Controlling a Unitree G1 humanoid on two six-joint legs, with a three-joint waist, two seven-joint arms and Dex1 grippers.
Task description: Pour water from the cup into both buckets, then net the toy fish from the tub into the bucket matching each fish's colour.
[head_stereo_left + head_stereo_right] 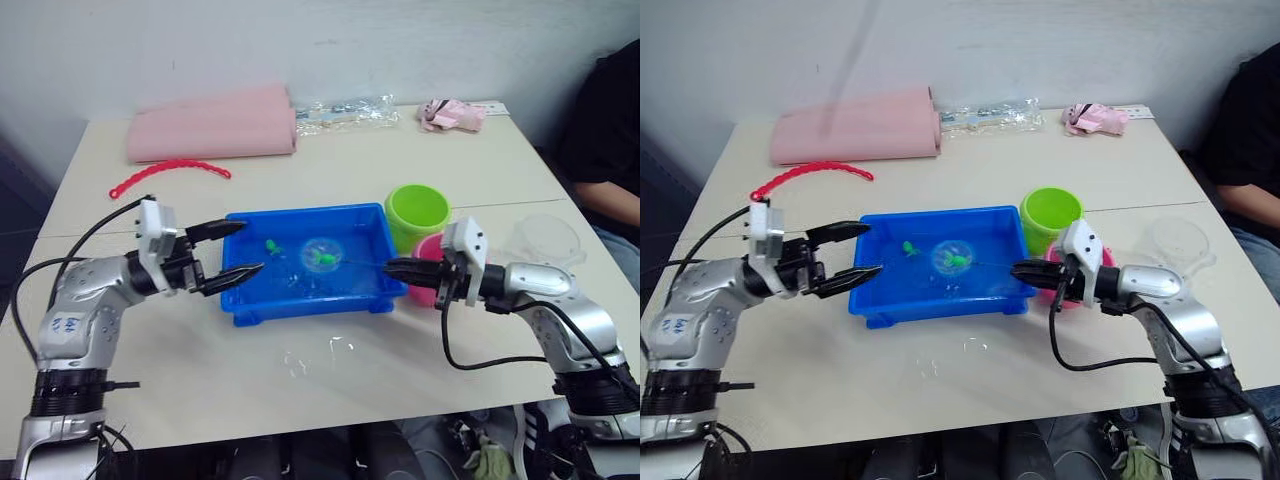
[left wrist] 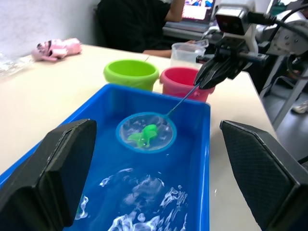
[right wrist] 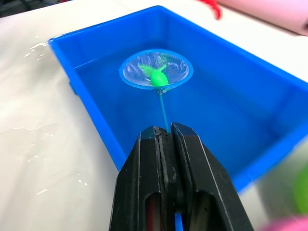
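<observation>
The blue tub holds water in the middle of the table. The net hovers over it with a green toy fish lying in its mesh. My right gripper is shut on the net's thin handle at the tub's right end. Another green fish floats near the tub's far left. My left gripper stands open at the tub's left end, holding nothing. The green bucket stands behind the tub's right corner. The pink bucket is beside it, partly hidden by my right gripper. The clear cup stands further right.
Water is spilled on the table in front of the tub. A red beaded strip, a pink roll, a clear bag and a pink toy lie at the back. A person sits at the right edge.
</observation>
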